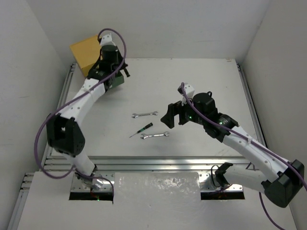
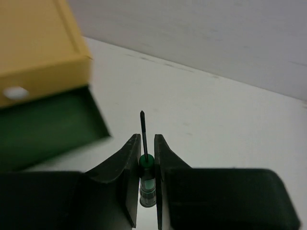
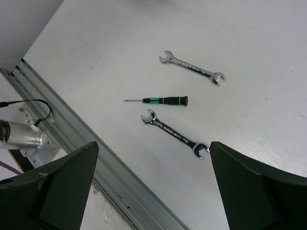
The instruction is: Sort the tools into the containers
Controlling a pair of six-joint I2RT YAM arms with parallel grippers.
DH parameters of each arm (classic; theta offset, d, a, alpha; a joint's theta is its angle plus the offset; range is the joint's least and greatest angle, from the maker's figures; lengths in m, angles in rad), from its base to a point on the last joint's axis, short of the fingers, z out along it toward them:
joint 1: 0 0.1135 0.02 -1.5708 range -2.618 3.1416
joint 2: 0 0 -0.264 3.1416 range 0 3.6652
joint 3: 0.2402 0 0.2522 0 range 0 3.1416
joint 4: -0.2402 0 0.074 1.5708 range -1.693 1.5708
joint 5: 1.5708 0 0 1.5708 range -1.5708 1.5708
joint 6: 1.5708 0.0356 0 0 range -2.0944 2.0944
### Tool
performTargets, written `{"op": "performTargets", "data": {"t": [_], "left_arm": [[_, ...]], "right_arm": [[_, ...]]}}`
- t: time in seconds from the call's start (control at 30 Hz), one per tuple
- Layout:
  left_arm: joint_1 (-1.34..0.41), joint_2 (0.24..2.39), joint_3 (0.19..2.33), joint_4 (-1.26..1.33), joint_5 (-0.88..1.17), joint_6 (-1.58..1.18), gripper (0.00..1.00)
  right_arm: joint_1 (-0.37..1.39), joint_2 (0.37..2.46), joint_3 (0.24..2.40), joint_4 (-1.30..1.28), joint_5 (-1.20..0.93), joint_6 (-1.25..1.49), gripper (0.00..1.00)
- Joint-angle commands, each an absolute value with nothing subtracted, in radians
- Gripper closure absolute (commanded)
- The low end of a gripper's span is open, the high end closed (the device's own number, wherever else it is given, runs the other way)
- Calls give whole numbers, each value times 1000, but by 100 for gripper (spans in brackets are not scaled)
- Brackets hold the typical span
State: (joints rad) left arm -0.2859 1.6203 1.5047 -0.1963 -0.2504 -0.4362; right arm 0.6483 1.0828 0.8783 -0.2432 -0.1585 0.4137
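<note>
1. Left fingers [image 2: 134, 148] are clamped on the green-handled screwdriver [image 2: 145, 165], gripping the handle. The shaft sticks out forward past the fingertips.
2. Green drawer [image 2: 48, 129] is pulled open, ahead and to the left of those fingers, not under them. Yellow drawer [image 2: 38, 48] with its white knob [image 2: 15, 92] sits shut above it.
3. Risk: if the fingers let go here, my read is the screwdriver lands on the tabletop [image 2: 216, 120] beside the drawer. It needs to go left over the opening first.
4. Risk: the shaft leads. A low swing left could catch the tip on the drawer wall and twist the handle in the grip.
5. Risk: yellow covers the back of green, so the drop window looks narrow. Too deep and the fingers hit yellow.
6. Right fingers [image 3: 72, 167] are wide apart, holding nothing. Ahead of them on the tabletop lie the far wrench [image 3: 192, 68], the black-green screwdriver [image 3: 163, 100] and the near wrench [image 3: 175, 135], none touching.
7. Risk there: the near wrench and that screwdriver lie close together. A sloppy closing could drag both.
8. Pose: left arm is stretched far out to the drawer stack, fingers pointing past the drawer corner. Right arm is bent and hovers over the tabletop, fingers angled down at the loose tools.
</note>
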Motion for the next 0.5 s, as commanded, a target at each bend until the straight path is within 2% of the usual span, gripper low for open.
{"op": "performTargets", "data": {"t": [0.0,0.2,0.47], "left_arm": [[-201,1764,1627,-303,-439,-149,100],[-124,1821,1631,-62,-397,196,100],[-118,1828,1534,94,-443,282,100]], "right_arm": [[646,1020,856,-252,-129,382,1],[643,963,770,-244,-242,385,1],[644,945,710,-186,-339,406,1]]}}
